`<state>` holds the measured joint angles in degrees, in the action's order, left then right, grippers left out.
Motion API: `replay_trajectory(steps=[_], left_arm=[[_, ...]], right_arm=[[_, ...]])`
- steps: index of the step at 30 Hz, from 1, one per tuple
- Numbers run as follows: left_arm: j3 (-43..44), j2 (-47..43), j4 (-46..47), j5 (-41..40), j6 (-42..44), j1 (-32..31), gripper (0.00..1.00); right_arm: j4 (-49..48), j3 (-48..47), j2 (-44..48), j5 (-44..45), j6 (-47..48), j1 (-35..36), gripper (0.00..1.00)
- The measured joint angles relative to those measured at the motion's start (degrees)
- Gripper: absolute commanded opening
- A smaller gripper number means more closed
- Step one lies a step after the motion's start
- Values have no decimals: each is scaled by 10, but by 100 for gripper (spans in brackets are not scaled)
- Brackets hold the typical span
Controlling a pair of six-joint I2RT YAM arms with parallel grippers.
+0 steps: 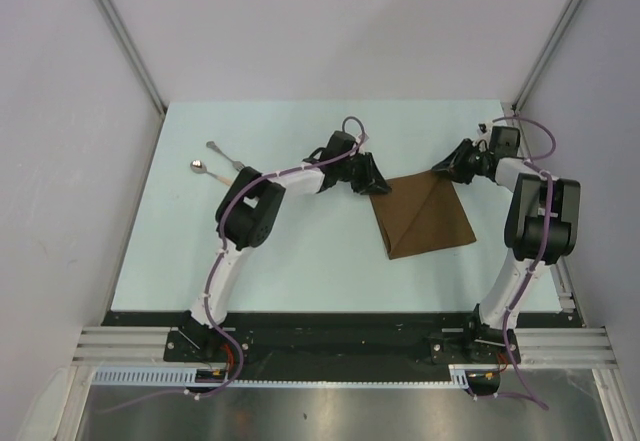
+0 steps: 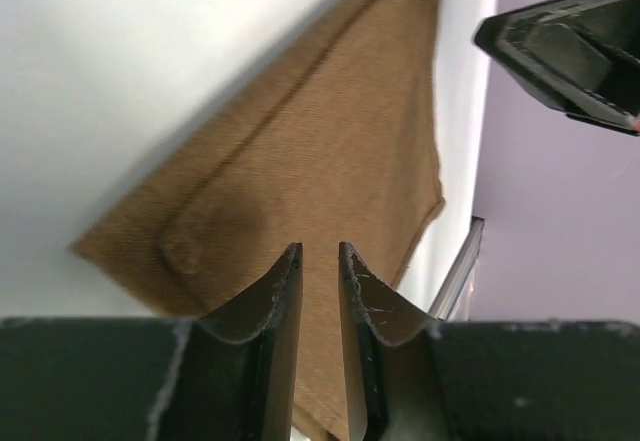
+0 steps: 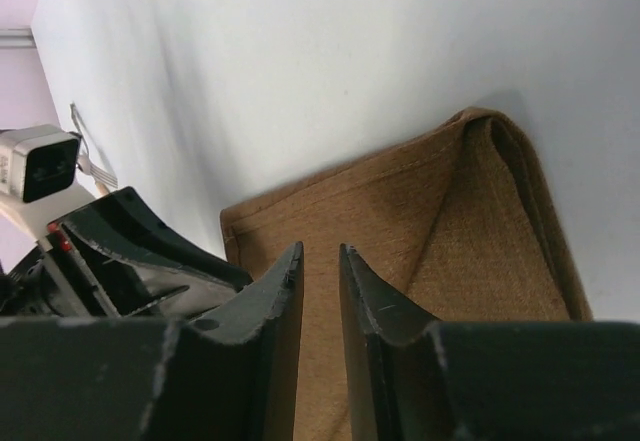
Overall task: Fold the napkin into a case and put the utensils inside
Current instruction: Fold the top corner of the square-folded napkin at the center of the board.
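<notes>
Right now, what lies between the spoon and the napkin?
The top view shows the left arm crossing from near the spoon to the napkin; otherwise only bare table.

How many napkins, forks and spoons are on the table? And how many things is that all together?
napkin: 1
fork: 1
spoon: 1
Total: 3

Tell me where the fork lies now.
In the top view, the fork lies on the left side of the table, just beyond the spoon and beside the left arm's elbow, far from the napkin.
</notes>
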<state>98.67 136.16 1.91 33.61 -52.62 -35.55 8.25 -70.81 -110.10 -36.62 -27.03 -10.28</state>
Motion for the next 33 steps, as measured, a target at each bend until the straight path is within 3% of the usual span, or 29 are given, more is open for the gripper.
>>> replay_trajectory(steps=[14,26,33], left_arm=[[1,12,-38,-7,1,23,22],[4,15,-49,-7,2,23,17],[6,16,-59,-11,1,23,13]], right_arm=[[-51,-15,-89,-44,-26,-27,22],[-105,-10,-64,-73,-71,-22,19],[-144,-13,-97,-83,-87,-21,18]])
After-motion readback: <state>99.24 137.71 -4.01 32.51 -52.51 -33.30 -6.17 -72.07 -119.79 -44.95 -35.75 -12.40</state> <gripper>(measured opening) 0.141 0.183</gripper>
